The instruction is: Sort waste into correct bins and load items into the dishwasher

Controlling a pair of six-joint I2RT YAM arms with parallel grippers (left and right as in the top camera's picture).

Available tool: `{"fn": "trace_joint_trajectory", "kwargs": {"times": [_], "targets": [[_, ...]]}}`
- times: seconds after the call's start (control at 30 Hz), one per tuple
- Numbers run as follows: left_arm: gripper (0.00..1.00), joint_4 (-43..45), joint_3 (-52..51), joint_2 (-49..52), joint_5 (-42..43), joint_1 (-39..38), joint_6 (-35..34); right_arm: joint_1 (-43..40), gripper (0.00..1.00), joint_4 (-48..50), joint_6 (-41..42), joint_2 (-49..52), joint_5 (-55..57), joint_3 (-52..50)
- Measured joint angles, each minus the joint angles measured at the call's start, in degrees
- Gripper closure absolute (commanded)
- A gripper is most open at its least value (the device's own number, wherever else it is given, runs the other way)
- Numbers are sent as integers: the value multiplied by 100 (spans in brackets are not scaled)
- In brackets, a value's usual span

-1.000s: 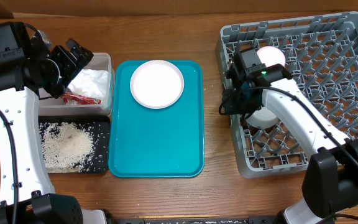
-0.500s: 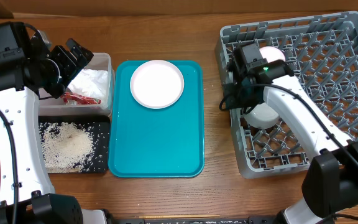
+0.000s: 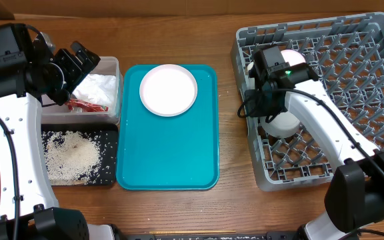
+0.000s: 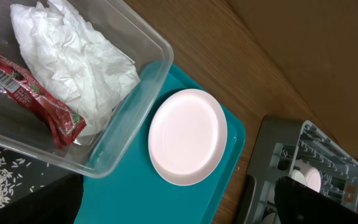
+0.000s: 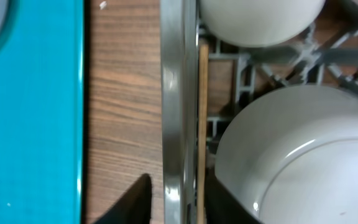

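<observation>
My left gripper (image 3: 79, 61) hangs open above the clear tub (image 3: 116, 64), which holds the white napkin (image 4: 73, 56) and the red wrapper (image 4: 36, 93). Rice (image 3: 72, 157) lies on the black tray (image 3: 109, 136). The pale pink plate (image 3: 169, 89) sits on the teal tray (image 3: 172, 160). My right gripper (image 5: 174, 200) is open astride the left wall (image 5: 178, 93) of the grey dish rack (image 3: 372, 100). A wooden chopstick (image 5: 202, 112) lies just inside that wall, against the inner finger (image 5: 222, 202). The grey-white bowl (image 5: 303, 162) sits beside it, a pale round dish (image 5: 260, 22) beyond.
Bare wooden table (image 3: 232, 153) separates the teal tray from the rack. The rack's upright pegs (image 3: 352, 67) fill its right half. In the left wrist view the rack's corner (image 4: 322, 155) shows at the right, past the teal tray (image 4: 166, 205).
My right wrist has shifted slightly to the right and farther back along the rack's left wall. The left arm has not moved.
</observation>
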Motion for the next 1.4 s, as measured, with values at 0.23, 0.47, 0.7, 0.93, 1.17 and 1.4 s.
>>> {"fn": "trace_joint_trajectory", "kwargs": {"times": [0.23, 0.47, 0.7, 0.93, 1.17, 1.4], "targets": [[0, 2, 0, 0, 0, 0, 0, 92, 82, -46, 57, 11, -103, -44], [0, 2, 0, 0, -2, 0, 0, 94, 82, -66, 146, 11, -66, -59], [0, 2, 0, 0, 0, 0, 0, 94, 90, 214, 168, 11, -24, -350], [0, 2, 0, 0, 0, 0, 0, 96, 96, 308, 295, 11, -61, -376], [0, 2, 0, 0, 0, 0, 0, 107, 96, 496, 516, 20, -343, -389], [0, 2, 0, 0, 0, 0, 0, 435, 96, 728, 726, 26, -391, -424]]}}
